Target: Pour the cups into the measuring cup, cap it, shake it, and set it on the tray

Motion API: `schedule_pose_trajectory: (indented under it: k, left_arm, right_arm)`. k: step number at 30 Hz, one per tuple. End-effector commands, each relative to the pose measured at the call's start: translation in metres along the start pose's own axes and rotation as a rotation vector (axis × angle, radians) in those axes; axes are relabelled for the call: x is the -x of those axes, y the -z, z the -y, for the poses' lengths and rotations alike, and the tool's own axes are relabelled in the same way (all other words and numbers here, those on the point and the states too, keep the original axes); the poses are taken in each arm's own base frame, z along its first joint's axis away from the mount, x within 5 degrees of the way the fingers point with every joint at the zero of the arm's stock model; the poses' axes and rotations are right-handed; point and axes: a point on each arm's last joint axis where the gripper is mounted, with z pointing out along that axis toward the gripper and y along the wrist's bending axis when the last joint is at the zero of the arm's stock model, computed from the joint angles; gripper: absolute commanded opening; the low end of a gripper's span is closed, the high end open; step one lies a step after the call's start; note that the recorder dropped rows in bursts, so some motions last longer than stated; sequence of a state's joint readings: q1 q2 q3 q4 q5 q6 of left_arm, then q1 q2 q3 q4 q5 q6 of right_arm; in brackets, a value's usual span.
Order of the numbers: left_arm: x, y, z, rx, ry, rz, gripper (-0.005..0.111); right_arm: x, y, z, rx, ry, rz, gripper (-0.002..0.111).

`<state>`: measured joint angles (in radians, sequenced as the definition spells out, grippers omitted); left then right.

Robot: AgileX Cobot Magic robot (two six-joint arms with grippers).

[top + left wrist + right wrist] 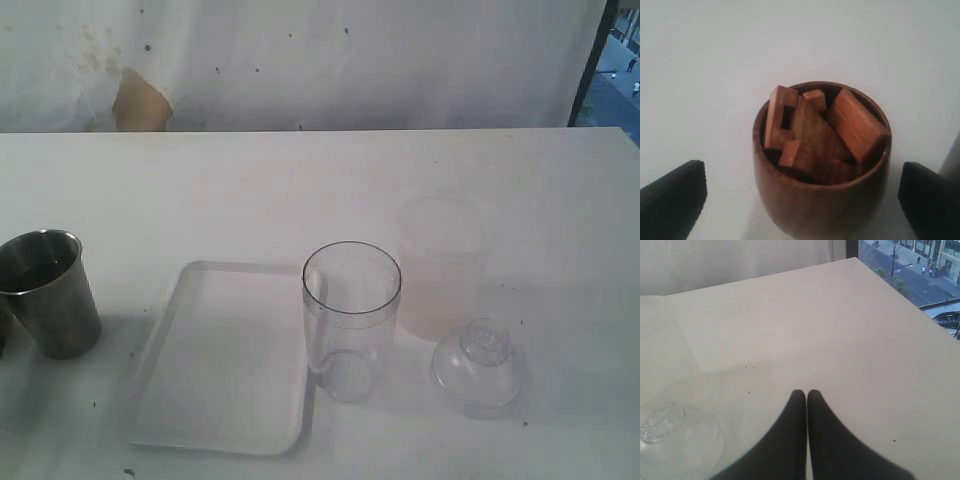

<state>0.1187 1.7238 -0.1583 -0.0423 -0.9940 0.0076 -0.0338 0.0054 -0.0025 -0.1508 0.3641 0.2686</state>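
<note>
The brown wood-grain cup (821, 212) stands upright on the white table, filled with several wooden blocks (815, 132). My left gripper (805, 200) is open, one finger on each side of the cup with a gap to its wall. The steel tumbler (48, 292) stands at the far left of the exterior view. The clear measuring cup (351, 318) stands upright and uncapped, beside the right rim of the white tray (225, 360). My right gripper (806, 395) is shut on nothing, above bare table. Neither arm shows in the exterior view.
A frosted container (441, 265) stands behind and to the right of the measuring cup. A clear dome lid with a knob (480, 366) lies in front of it, also seen as the lid (675, 435) near my right gripper. The table's far edge meets a white wall.
</note>
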Motion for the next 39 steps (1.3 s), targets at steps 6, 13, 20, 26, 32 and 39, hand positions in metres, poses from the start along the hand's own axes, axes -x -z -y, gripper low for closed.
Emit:
schedule_pose_trajectory:
  k: [6, 13, 20, 26, 32, 39]
  left_arm:
    - [0.000, -0.013, 0.001, -0.002, -0.031, 0.050, 0.105]
    - [-0.005, -0.016, 0.000, 0.007, -0.048, 0.049, 0.105]
    - [-0.010, -0.024, -0.006, 0.073, -0.019, 0.033, 0.105]
    - [-0.011, -0.035, -0.003, 0.049, -0.017, 0.023, 0.105]
    - [-0.015, -0.040, -0.003, 0.053, -0.007, 0.018, 0.105]
    - [-0.015, -0.040, -0.003, 0.053, -0.007, 0.020, 0.081]
  right_arm:
    - [0.000, 0.000, 0.000, 0.007, -0.018, 0.015, 0.000]
    - [0.000, 0.000, 0.000, 0.007, -0.022, 0.015, 0.000]
    - [0.000, 0.000, 0.000, 0.007, -0.022, 0.015, 0.000]
    - [0.000, 0.000, 0.000, 0.007, -0.022, 0.015, 0.000]
    - [0.000, 0.000, 0.000, 0.007, -0.022, 0.015, 0.000]
    - [0.000, 0.000, 0.000, 0.007, -0.022, 0.015, 0.000]
